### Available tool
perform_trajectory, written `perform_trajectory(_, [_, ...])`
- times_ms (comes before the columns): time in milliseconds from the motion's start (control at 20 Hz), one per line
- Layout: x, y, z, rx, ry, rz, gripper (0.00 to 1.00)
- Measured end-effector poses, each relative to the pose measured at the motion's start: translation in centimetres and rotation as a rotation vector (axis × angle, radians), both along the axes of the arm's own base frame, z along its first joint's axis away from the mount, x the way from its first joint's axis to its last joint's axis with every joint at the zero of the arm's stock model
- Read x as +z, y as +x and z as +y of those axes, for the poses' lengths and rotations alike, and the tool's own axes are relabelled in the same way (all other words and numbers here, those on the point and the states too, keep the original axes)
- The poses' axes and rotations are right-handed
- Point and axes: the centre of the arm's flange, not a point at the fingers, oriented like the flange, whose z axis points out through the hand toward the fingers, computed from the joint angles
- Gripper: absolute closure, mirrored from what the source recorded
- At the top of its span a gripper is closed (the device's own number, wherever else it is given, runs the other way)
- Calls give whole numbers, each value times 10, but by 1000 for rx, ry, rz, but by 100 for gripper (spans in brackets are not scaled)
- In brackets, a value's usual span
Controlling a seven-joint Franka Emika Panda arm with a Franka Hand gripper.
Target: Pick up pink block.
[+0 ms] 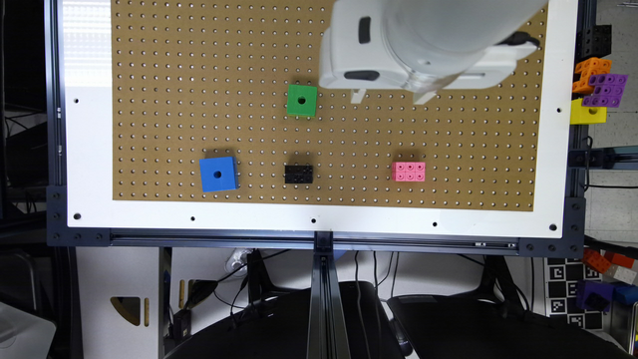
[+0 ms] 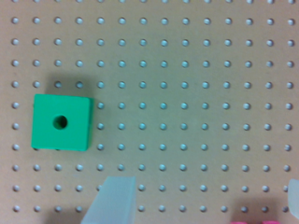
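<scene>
Wide-spread gripper hangs above bare pegboard, well apart from pink block near the board's edge.

Bare pegboard surrounds pink block; black brick well apart.

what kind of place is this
Probably a robotics lab test bench: a brown pegboard on a metal frame holds sorted toy blocks such as the pink block and blue cube, with printed marker tags nearby.
</scene>
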Motion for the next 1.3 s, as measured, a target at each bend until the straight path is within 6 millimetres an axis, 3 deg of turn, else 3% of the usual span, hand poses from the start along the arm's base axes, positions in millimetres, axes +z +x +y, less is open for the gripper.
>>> perform_trajectory(200, [-8,31,31,2,15,-5,0])
perform_trajectory(350, [-15,47,38,3,20,-2,0])
perform_trajectory(650, [-16,51,39,3,20,5,0])
perform_trajectory(950, [-47,60,43,5,23,18,0])
perform_trajectory(1300, [-48,74,51,6,31,6,0])
